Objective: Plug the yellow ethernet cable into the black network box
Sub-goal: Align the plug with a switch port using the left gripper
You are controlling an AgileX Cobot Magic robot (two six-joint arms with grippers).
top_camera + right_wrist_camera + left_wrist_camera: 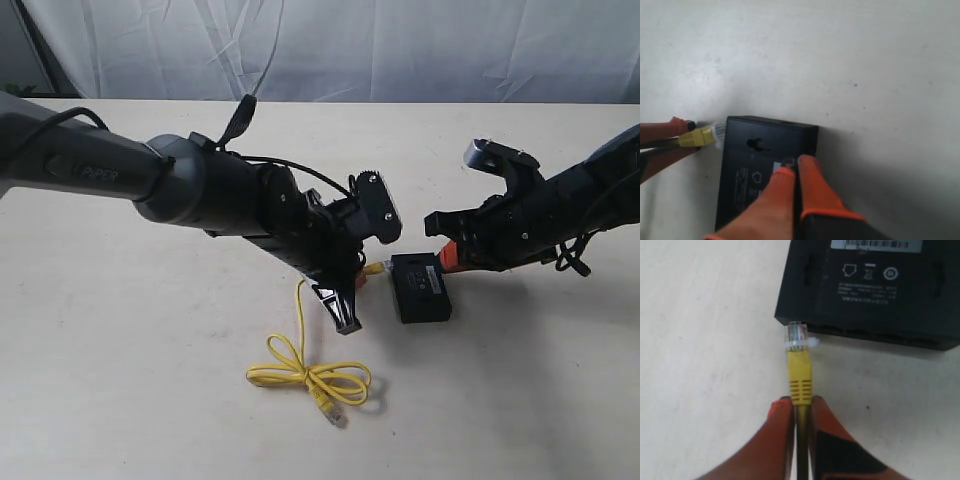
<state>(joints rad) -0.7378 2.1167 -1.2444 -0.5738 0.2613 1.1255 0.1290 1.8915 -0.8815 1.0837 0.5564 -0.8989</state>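
The black network box (pixel 421 287) lies flat on the table, white-lettered label up. My left gripper (pixel 801 402) is shut on the yellow ethernet cable (pixel 800 377) just behind its boot. The clear plug (pixel 796 337) meets the box's port side (pixel 875 335) at the end nearest one corner; how deep it sits I cannot tell. The rest of the cable (pixel 305 375) lies in loops on the table, its other plug (pixel 333 412) free. My right gripper (pixel 796 165) is shut, its orange fingertips resting on top of the box (pixel 760 165) near the edge opposite the plug (pixel 717 132).
The box and cable sit on a pale table (pixel 120 380). A white curtain (pixel 400 40) hangs behind its far edge. The left arm (pixel 200 185) slants over the middle of the table, the right arm (pixel 590 195) comes in from the right.
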